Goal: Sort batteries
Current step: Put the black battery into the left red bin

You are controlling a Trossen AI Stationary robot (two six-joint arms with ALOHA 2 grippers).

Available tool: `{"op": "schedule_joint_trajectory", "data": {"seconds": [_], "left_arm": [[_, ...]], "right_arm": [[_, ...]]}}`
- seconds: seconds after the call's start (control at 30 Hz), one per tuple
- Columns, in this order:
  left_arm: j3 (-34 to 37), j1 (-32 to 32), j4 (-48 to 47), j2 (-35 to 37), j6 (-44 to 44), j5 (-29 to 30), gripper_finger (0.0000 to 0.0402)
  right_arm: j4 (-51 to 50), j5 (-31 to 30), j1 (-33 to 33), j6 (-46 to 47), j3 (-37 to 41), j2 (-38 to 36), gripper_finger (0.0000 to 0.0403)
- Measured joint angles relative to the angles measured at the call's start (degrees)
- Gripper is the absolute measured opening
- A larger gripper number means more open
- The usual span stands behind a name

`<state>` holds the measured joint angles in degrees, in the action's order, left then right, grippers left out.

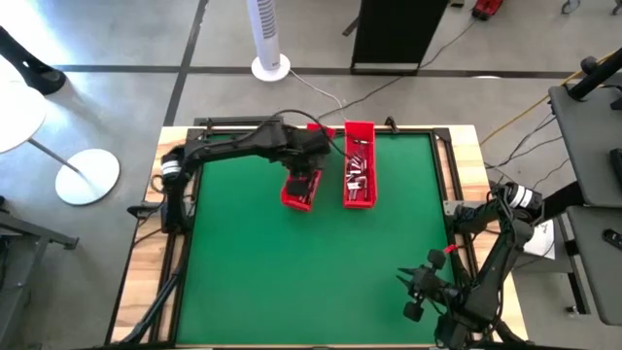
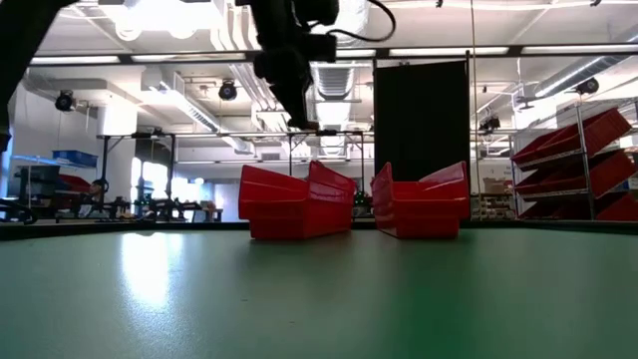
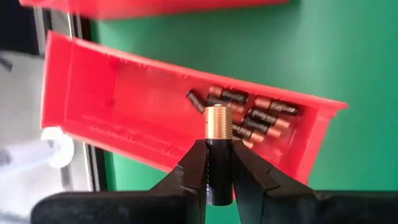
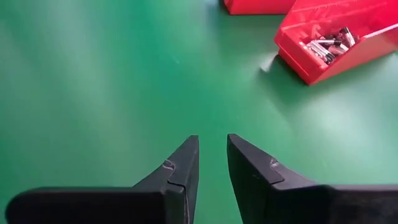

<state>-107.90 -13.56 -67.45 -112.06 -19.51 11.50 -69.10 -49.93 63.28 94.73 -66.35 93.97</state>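
Above one of the two red trays, the left arm stretches from its base at the counter's edge across the green mat, wrist bent so the left gripper points down into the bin. Its fingers are closed tight on one battery, a dark cylinder with a copper-coloured end that sticks out past the fingertips. Straight beyond that held battery, more batteries lie loose in a small heap on the tray floor, bunched toward one end wall; the rest of that tray's floor is bare red plastic. From counter level the gripper hangs well clear of the tray's rim.

Just beside this tray sits the other red tray, with a jumble of silvery cells in it.

Well away from both trays, the right arm is folded near the counter's corner on its own side. The right gripper hovers over bare green mat, its fingers drawn close with only a narrow gap between the tips and nothing held.
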Motion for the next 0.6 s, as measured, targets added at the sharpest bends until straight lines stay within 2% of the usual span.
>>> {"op": "schedule_joint_trajectory", "data": {"seconds": [0.23, 0.47, 0.6], "left_arm": [[12.31, -1.47, 9.73, 8.94, -6.4, -4.64, 0.0032], [21.53, -2.4, 16.8, 11.68, -15.48, -6.08, 0.0032], [25.07, -2.77, 22.82, 11.81, -18.92, -7.75, 0.0032]], "right_arm": [[0.13, -5.12, -1.62, 6.04, 0.02, 0.0, 0.0069], [1.05, -5.56, -6.44, 11.85, 0.02, 0.0, 0.0088], [3.49, -5.53, -8.77, 10.77, 0.02, 0.0, 0.0098]]}}
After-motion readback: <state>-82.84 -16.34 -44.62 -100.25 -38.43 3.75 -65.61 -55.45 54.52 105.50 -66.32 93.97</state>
